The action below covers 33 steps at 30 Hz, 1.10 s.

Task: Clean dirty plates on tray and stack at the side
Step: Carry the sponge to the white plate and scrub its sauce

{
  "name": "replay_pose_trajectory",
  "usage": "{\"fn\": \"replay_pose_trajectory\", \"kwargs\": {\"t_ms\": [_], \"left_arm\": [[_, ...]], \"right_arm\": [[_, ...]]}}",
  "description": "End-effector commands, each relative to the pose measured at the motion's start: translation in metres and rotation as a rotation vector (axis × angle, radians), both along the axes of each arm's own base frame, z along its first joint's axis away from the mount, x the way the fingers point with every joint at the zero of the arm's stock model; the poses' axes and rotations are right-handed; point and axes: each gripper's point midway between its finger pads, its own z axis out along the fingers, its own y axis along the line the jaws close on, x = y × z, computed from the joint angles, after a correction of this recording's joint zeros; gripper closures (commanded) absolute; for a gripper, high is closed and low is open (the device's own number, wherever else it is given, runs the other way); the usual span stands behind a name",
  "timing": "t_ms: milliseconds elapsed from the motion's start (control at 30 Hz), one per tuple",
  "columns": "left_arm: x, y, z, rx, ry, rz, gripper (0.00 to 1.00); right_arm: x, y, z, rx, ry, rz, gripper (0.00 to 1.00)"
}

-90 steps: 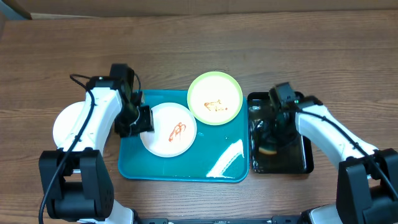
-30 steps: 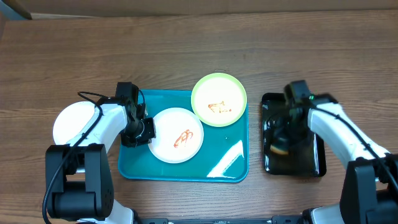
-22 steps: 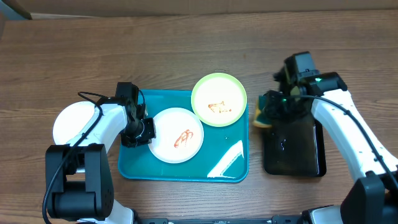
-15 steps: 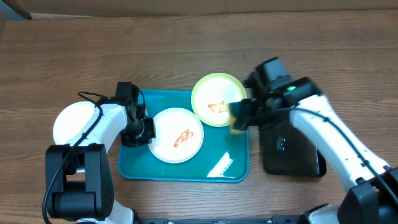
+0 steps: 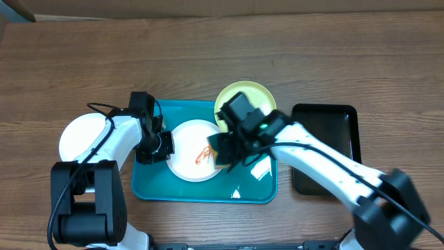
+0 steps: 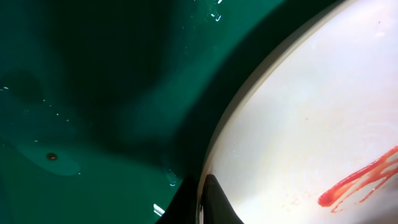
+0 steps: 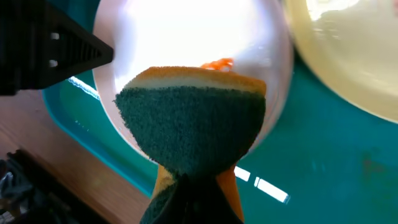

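The white round plate streaked with orange-brown sauce (image 5: 187, 142) lies in the left half of the glossy teal rectangular tray (image 5: 208, 191). The left gripper (image 5: 165, 146) is closed on its left rim, pinning it. The right gripper (image 5: 229, 146) is clamped on a yellow sponge with a dark green scouring face (image 7: 193, 118), poised over that plate's right side. The sauce streak (image 5: 202, 154) lies just left of the sponge, toward the left arm, its long axis slanting, so the wipe probably has to travel leftward. The right wrist view shows the streak peeking past the sponge's top edge, but not whether the sponge touches. The light green round plate (image 5: 244, 97) is at the tray's back right corner, and only overhead shows a clean white plate (image 5: 76, 139) on the wooden table (image 5: 347, 55) left of the tray.
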Motion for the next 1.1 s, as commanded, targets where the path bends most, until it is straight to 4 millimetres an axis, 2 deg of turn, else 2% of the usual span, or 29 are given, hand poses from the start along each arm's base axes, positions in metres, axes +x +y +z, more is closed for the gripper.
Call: {"fn": "replay_pose_trajectory", "kwargs": {"t_ms": [0,133,233,400,667,767,900,1000,1067], "left_arm": [[-0.004,0.001,-0.005,-0.001,0.018,0.009,0.96],[-0.004,-0.001,-0.005,-0.001,0.018,0.005,0.96],[-0.005,-0.001,-0.005,-0.001,0.019,0.005,0.96],[-0.004,0.0,-0.005,-0.001,0.018,0.006,0.96],[-0.004,-0.001,-0.004,-0.007,0.019,0.006,0.96],[-0.004,-0.002,-0.004,-0.007,0.019,0.006,0.96],[-0.007,-0.001,-0.004,-0.007,0.028,0.005,0.96],[-0.008,-0.001,-0.004,-0.005,0.035,0.005,0.96],[-0.008,-0.001,-0.004,-0.001,0.035,0.005,0.96]], "right_arm": [[-0.005,0.02,-0.013,0.002,-0.003,0.021,0.96],[-0.007,0.046,-0.019,0.044,-0.043,0.066,0.96],[-0.008,0.057,-0.023,0.062,-0.059,0.084,0.96],[-0.009,0.064,-0.035,0.061,-0.059,0.096,0.96],[-0.003,0.069,-0.066,0.037,-0.052,0.093,0.96],[0.005,0.06,-0.077,-0.02,-0.078,0.065,0.96],[0.023,0.028,-0.084,-0.162,-0.135,-0.006,0.96],[0.036,0.009,-0.081,-0.241,-0.155,-0.049,0.96],[0.045,0.003,-0.074,-0.256,-0.162,-0.067,0.96]]}}
